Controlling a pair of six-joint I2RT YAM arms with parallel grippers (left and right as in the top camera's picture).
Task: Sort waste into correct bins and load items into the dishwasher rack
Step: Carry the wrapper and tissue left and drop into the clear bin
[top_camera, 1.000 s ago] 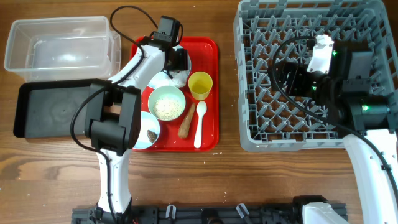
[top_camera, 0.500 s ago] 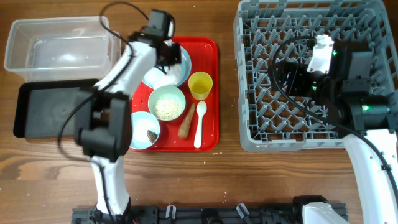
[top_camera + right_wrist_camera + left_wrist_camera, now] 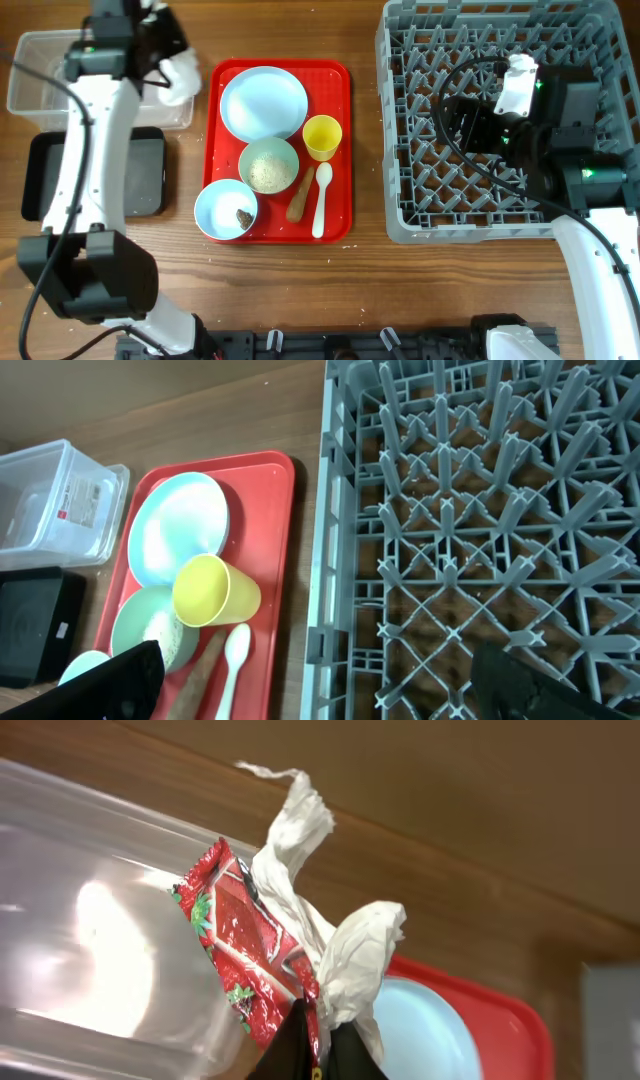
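Observation:
My left gripper is shut on a red printed wrapper and crumpled white tissue, which hang together over the right end of the clear tub. From overhead the tissue shows at the tub's rim. On the red tray sit a pale blue plate, a bowl of rice, a bowl with a brown scrap, a yellow cup, a white spoon and a carrot-like stick. My right gripper hangs open above the grey rack, holding nothing.
The black tray lies in front of the clear tub, partly under my left arm. A strip of bare wood separates the red tray from the rack's left wall. The right arm's cable loops over the rack.
My left gripper shut on the wrapper and tissue at the plate, then swung left with them to the clear tub's right end. The plate is now bare. The right arm stayed still.

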